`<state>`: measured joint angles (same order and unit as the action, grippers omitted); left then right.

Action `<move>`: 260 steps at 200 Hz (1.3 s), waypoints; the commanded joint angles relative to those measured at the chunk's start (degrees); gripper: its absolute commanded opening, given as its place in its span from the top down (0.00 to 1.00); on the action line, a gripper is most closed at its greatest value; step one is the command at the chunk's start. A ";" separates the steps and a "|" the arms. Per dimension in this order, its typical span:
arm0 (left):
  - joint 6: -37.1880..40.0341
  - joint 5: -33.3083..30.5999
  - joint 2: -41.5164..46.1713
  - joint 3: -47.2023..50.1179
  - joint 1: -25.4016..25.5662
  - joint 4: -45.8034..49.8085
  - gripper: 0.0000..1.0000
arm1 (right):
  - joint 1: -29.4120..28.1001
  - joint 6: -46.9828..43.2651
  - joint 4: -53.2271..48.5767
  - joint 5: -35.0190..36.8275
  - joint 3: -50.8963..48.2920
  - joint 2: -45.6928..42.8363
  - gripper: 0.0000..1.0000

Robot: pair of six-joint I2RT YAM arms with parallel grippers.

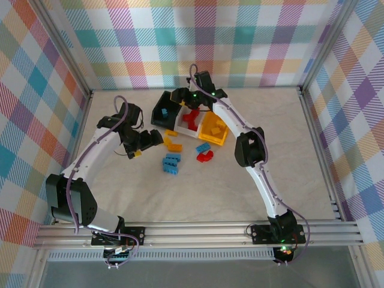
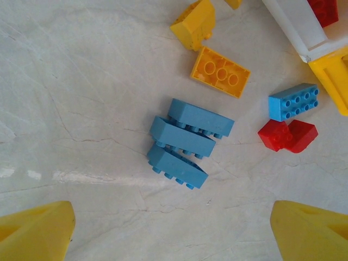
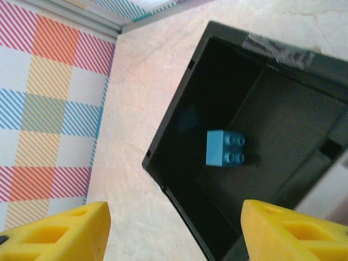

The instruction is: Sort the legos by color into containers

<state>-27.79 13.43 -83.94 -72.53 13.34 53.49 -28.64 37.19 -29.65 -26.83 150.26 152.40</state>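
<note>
Yellow-tipped, the left claw (image 2: 174, 234) hangs spread wide and empty over the pale table (image 2: 81, 81), just short of three blue bricks (image 2: 185, 142) lying side by side and touching. Past them lie two red bricks (image 2: 288, 136), a single blue brick (image 2: 293, 101) and three yellow bricks (image 2: 220, 72), near the white bin (image 2: 296, 24) and the yellow bin (image 2: 333, 76). Farthest, the right claw (image 3: 174, 234) is spread and empty above the black bin (image 3: 283, 109), where a small blue brick (image 3: 225, 148) lies on the floor.

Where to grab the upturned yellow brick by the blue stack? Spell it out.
Come straight down on the yellow brick and pinch it across its two long sides. It lies flat, hollow side up, with bare table along both of those sides.
</note>
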 commanded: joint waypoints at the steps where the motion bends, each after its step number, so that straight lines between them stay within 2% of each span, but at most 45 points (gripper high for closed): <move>1: 1.05 -0.07 -1.16 1.24 0.01 -1.31 0.08 | -0.51 -5.24 -12.09 1.35 -3.61 -10.21 0.35; 21: 1.19 0.78 -2.40 3.46 1.63 -3.54 0.08 | -0.69 -10.60 -19.61 4.09 -17.89 -20.91 0.36; 48: 3.90 -1.50 -6.14 3.74 6.49 -4.72 0.09 | -0.80 -15.05 -17.23 6.96 -41.80 -37.06 0.35; 65: 5.37 -2.96 -8.50 3.53 8.71 -4.91 0.09 | -0.80 -15.92 -17.02 6.96 -49.53 -42.75 0.35; 86: 5.49 -3.45 -9.42 4.96 9.18 -6.76 0.09 | -0.79 -15.93 -16.69 7.31 -55.45 -46.58 0.35; 117: 8.61 -4.00 -13.00 4.04 10.05 -8.82 0.09 | -0.80 -14.72 -14.71 7.50 -60.10 -49.68 0.34; 167: 14.43 -4.55 -20.72 -1.05 10.91 -8.90 0.09 | -0.81 -14.10 -15.16 7.36 -60.14 -50.09 0.34; 260: 17.51 -3.32 -28.63 -5.42 12.58 -8.25 0.11 | -0.87 -14.49 -17.02 8.44 -60.30 -49.64 0.33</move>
<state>-11.92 9.98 -110.15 -77.12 25.34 44.36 -29.23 23.09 -45.17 -18.85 89.73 103.98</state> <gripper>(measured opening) 0.899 0.669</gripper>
